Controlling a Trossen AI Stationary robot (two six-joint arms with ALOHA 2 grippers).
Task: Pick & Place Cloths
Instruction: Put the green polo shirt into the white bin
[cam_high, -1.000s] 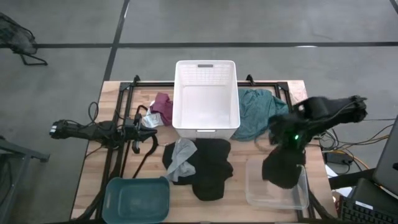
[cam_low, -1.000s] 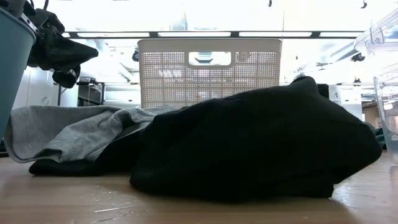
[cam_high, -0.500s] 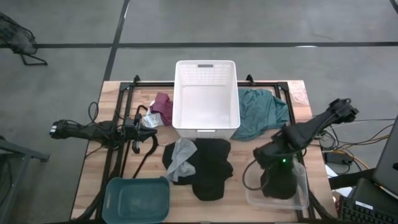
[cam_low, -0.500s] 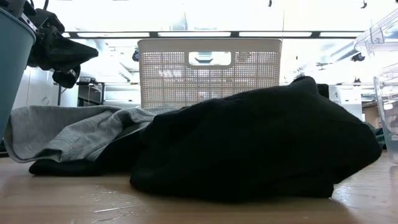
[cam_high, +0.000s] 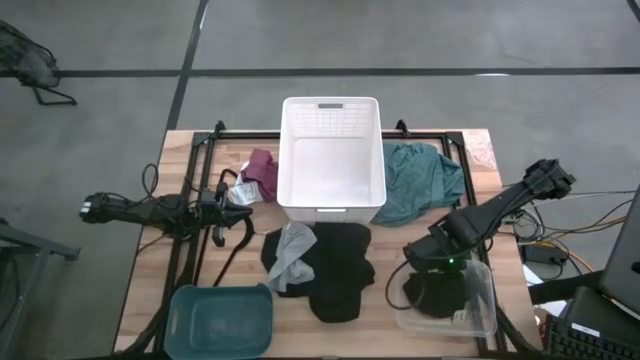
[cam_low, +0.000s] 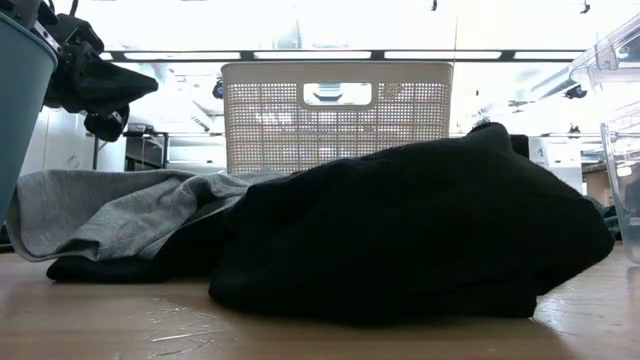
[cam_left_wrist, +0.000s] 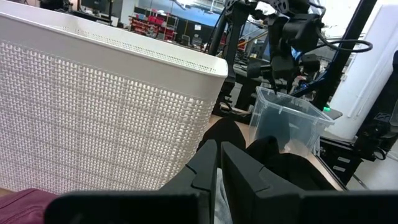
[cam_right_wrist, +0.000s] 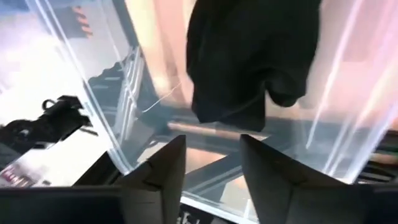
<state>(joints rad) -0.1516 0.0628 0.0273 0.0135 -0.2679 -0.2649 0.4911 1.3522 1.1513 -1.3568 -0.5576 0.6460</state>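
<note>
**Black cloth lies in the clear tray under the right gripper**

From above, the wooden table (cam_high: 140, 300) carries a white slatted basket (cam_high: 332, 160) at its far middle. A teal-green cloth (cam_high: 420, 180) lies just beside the basket toward the right arm, and a maroon cloth (cam_high: 262, 172) lies on the basket's other side. In front of the basket sits a pile of black cloths (cam_high: 335, 270) with a light grey cloth (cam_high: 293, 250) draped over its left part. A teal tray (cam_high: 220, 320) stands at the near left, and a clear tray (cam_high: 485, 310) at the near right.

The right gripper (cam_high: 432, 268) reaches over the clear tray, where a black cloth (cam_high: 437, 297) rests inside. Only the right wrist view shows its fingers (cam_right_wrist: 155, 168) spread apart, with that cloth lying free beyond them between the tray's clear walls.

The left gripper (cam_high: 222, 198) waits raised near the maroon cloth; its wrist view shows the fingers (cam_left_wrist: 205, 163) pressed nearly together, holding nothing.

The low view hides the right arm altogether, showing the black pile against the basket and the grey cloth at its side.
</note>
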